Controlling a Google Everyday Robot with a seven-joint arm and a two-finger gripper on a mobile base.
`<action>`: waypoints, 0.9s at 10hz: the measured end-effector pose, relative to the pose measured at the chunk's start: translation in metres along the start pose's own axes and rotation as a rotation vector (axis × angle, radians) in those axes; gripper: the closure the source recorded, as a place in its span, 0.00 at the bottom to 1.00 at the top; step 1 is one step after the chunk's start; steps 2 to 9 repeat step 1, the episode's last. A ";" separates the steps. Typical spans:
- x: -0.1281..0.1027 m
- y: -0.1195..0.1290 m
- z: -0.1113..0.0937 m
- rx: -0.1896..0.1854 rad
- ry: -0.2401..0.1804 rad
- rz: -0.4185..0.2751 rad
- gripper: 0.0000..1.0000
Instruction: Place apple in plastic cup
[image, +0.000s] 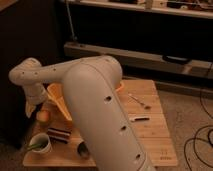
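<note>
The apple (43, 116), yellow-orange with a reddish blush, sits at the left side of the wooden table (150, 135). It is right under the end of my white arm. My gripper (36, 109) is at the apple, mostly hidden behind the arm's wrist link. The plain pale green plastic cup is hidden or out of view. My big white arm link crosses the middle of the frame and covers much of the table.
A white cup with a green inside and a utensil (40, 144) stands at the front left. A shiny dark metal cup (82, 150) stands beside it. A dark roll (60, 134) lies between them. An orange bowl (57, 97) sits behind. A spoon (139, 101) and a pen-like stick (139, 119) lie to the right.
</note>
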 end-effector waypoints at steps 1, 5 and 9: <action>0.000 -0.001 -0.003 -0.002 -0.004 0.008 0.20; 0.000 -0.001 -0.003 -0.002 -0.004 0.008 0.20; 0.000 -0.001 -0.003 -0.002 -0.004 0.008 0.20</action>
